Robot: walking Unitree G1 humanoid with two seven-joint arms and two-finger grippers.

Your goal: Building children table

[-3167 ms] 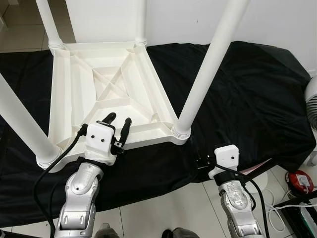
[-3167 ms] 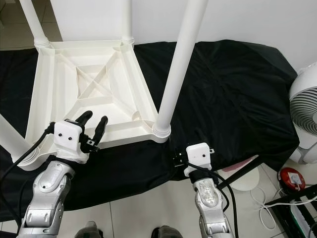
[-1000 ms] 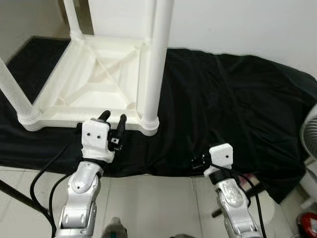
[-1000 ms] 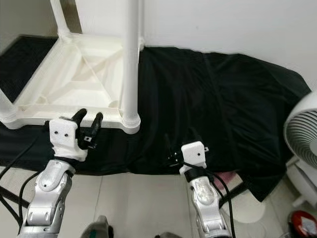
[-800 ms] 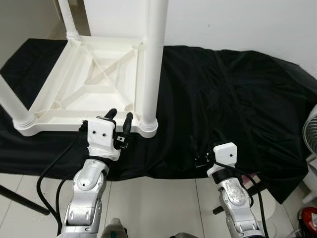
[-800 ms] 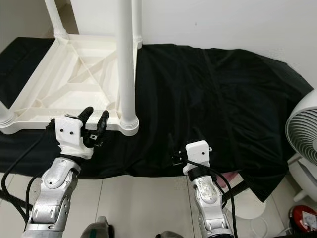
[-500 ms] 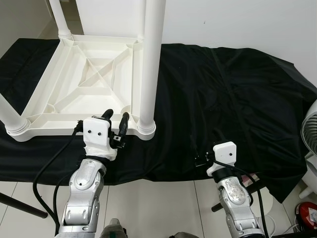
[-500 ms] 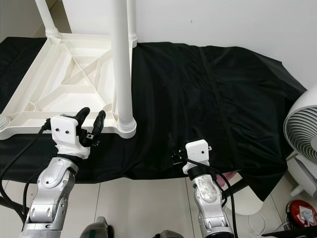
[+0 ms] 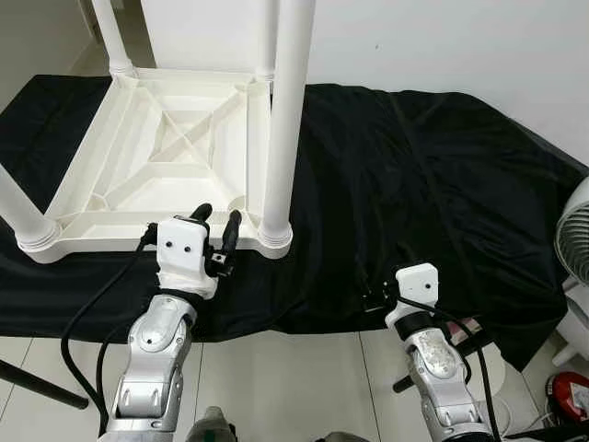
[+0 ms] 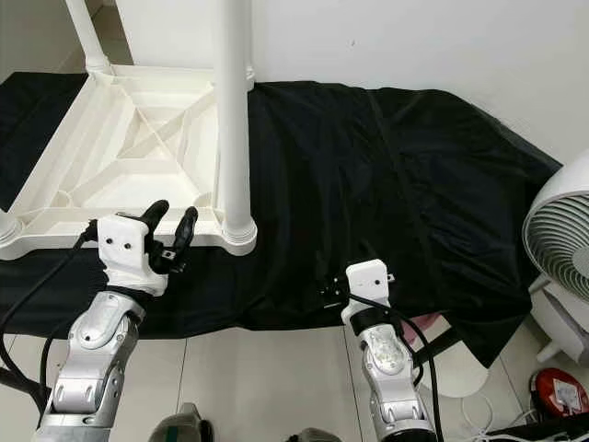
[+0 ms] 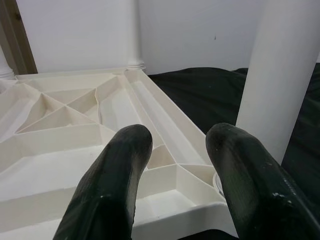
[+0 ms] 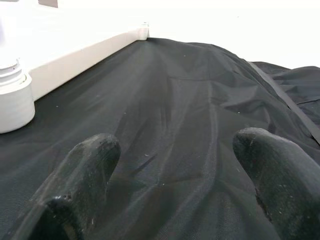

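Lying upside down on the black cloth [image 9: 414,175], white children's table [image 9: 166,157] barely shifted in view since a moment ago, left gripper [image 9: 216,230] still parted wide at its near edge, right gripper [image 12: 170,165] also spread, over bare cloth.

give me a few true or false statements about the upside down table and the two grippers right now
1. The white table lies upside down on the black cloth. True.
2. The left gripper is shut on a table leg. False: its fingers are open at the table's near edge, holding nothing.
3. The right gripper is open over bare cloth. True.
4. A red toolbox stands on the cloth. False: no such box is there.
5. A white fan stands to the robot's right. True.
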